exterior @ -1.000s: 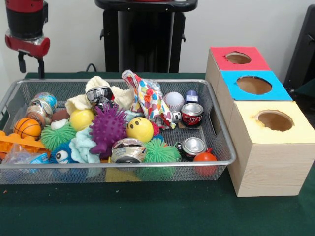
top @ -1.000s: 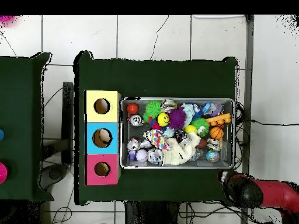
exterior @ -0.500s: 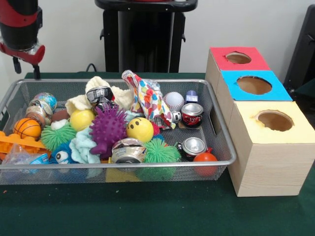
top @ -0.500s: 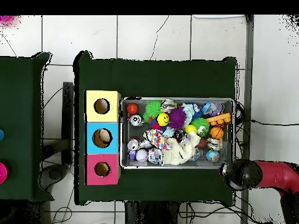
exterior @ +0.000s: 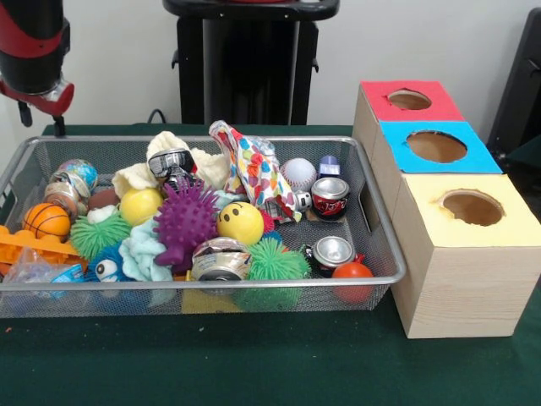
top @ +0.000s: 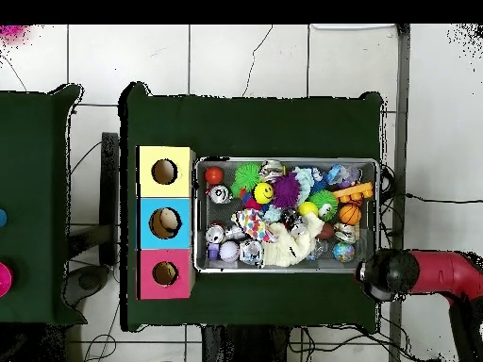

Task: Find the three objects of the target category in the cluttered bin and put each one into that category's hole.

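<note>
A wire mesh bin (exterior: 254,279) holds a heap of toys. Among them are a red soda can (exterior: 330,196), a silver-topped can (exterior: 332,251), a crushed can (exterior: 220,258), a yellow smiley ball (exterior: 240,222), a purple spiky ball (exterior: 184,220), a baseball (exterior: 297,172) and a small basketball (exterior: 46,220). To the right stands a wooden box with a red hole (exterior: 409,100), a blue hole (exterior: 436,146) and a yellow hole (exterior: 472,207). My gripper (exterior: 40,91) hangs above the bin's far left corner, holding nothing that I can see. In the overhead view the gripper (top: 387,273) sits just outside the bin (top: 288,160).
A patterned cloth bag (exterior: 254,169), green fuzzy balls (exterior: 100,233), an orange plastic toy (exterior: 30,247) and a small red ball (exterior: 352,272) crowd the bin. A black stand (exterior: 245,68) rises behind it. Green cloth (exterior: 254,355) covers the table.
The arm has drifted slightly left in the front view, closing on the bin's corner in the overhead view. Nothing in the bin has moved.
</note>
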